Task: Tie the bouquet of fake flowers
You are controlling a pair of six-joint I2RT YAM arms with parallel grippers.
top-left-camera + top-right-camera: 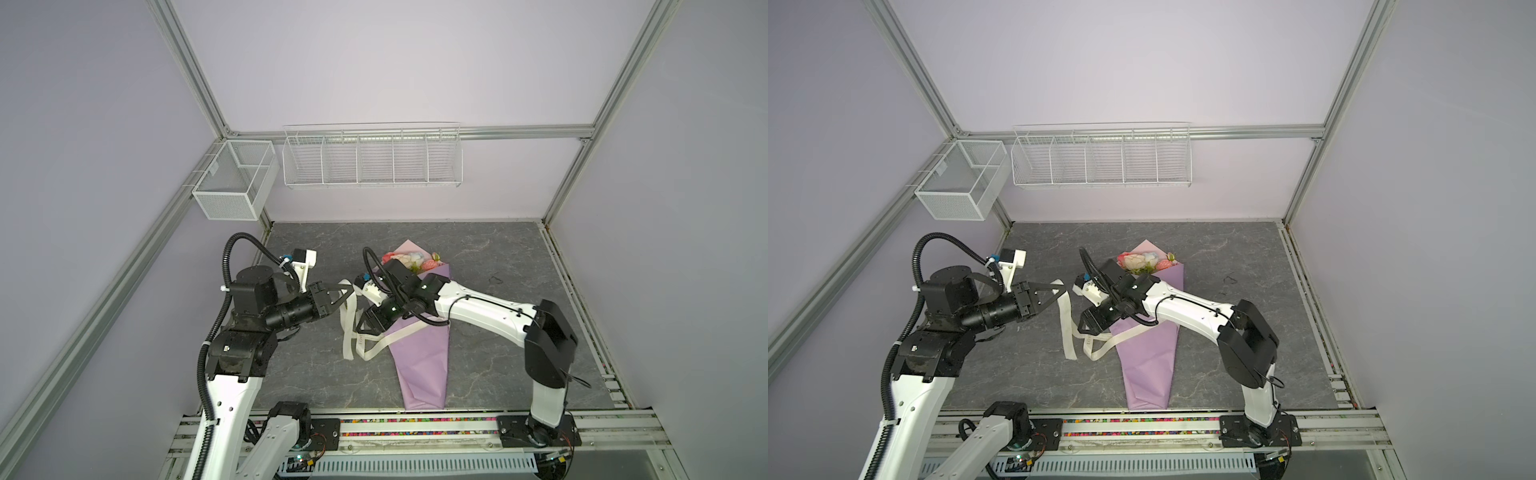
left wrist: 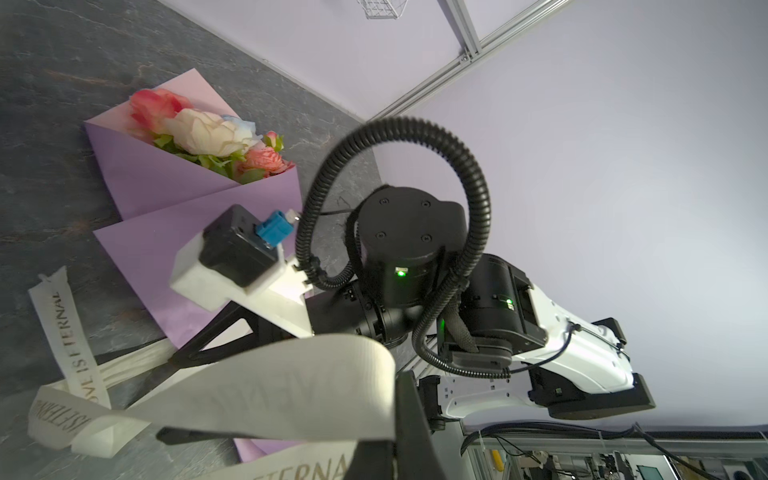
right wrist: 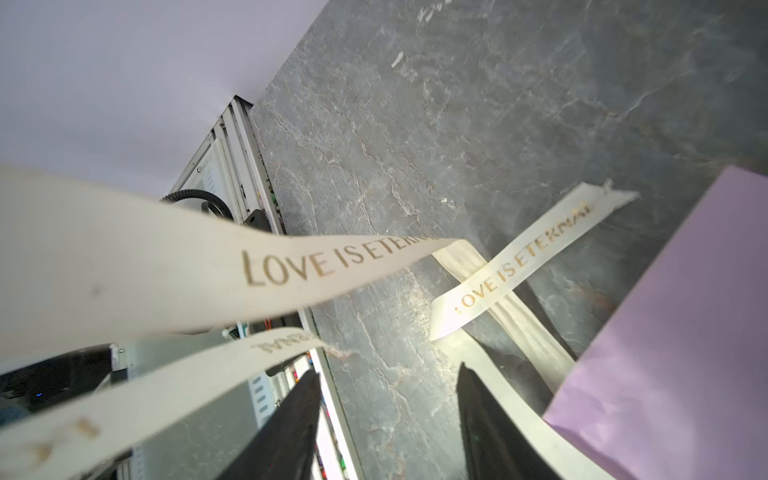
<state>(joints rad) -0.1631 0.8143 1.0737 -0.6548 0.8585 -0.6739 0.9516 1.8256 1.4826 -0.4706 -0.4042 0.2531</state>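
The bouquet of fake flowers (image 1: 409, 262) (image 1: 1144, 262) (image 2: 199, 133) lies wrapped in a lilac paper cone (image 1: 419, 353) (image 1: 1146, 361) (image 2: 158, 183) (image 3: 685, 332) at mid-table, blooms toward the back wall. A cream ribbon (image 1: 347, 328) (image 1: 1067, 332) (image 2: 270, 390) (image 3: 166, 266) printed "LOVE IS ETERNAL" crosses the cone and loops off its left side. My left gripper (image 1: 348, 289) (image 1: 1059, 289) (image 2: 395, 419) is shut on a raised stretch of the ribbon. My right gripper (image 1: 360, 329) (image 1: 1086, 328) (image 3: 386, 370) stands open beside the cone, bare table between its fingers.
A white wire rack (image 1: 372, 158) hangs on the back wall and a mesh box (image 1: 232, 178) on the left wall. A small dark scrap (image 1: 494, 278) lies on the grey table right of the bouquet. The arms' base rail (image 1: 415, 428) runs along the front edge.
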